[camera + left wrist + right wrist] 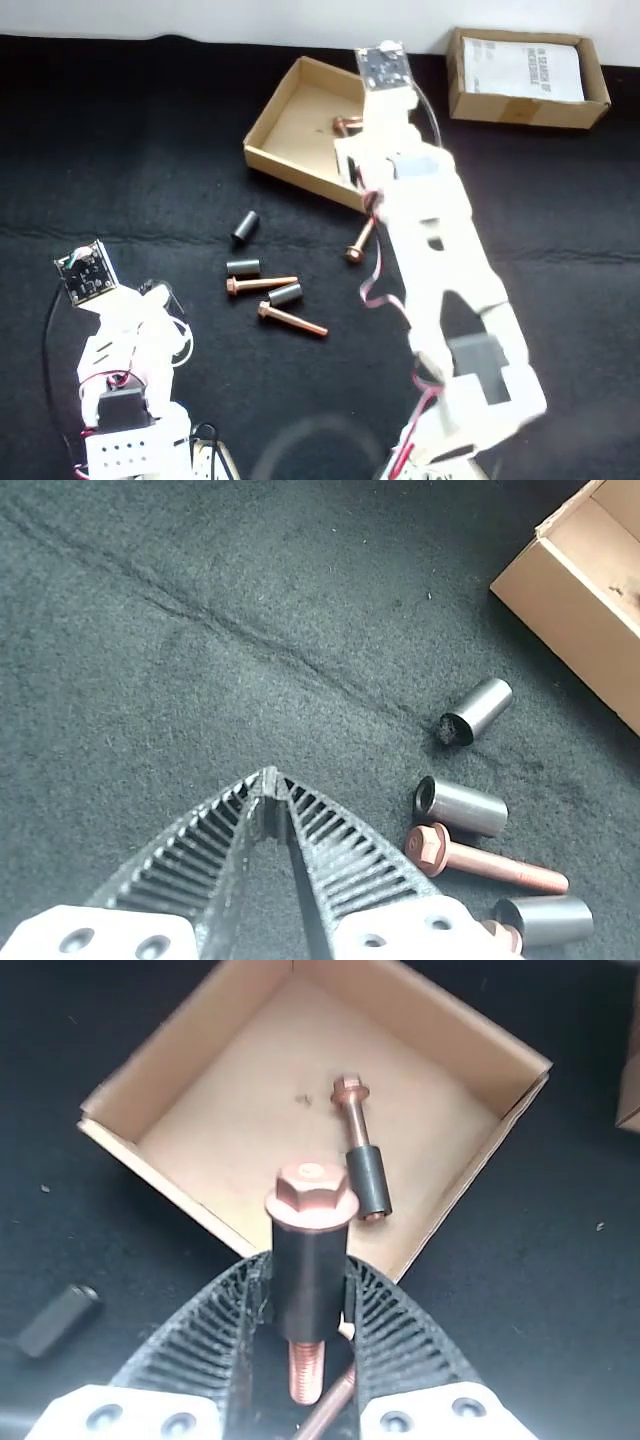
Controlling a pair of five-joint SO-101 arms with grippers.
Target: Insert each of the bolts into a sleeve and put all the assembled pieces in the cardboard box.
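Note:
My right gripper is shut on an assembled piece: a copper bolt standing upright in a dark sleeve. It hangs over the near wall of the open cardboard box. On the box floor lies another bolt in a sleeve. Three loose dark sleeves and three copper bolts rest on the black mat. My left gripper is shut and holds nothing, a short way from the sleeves and a bolt.
A second cardboard box with a printed sheet in it sits at the back right. The right arm stretches across the mat's right half; the left arm stays at the front left. Black cloth covers the table.

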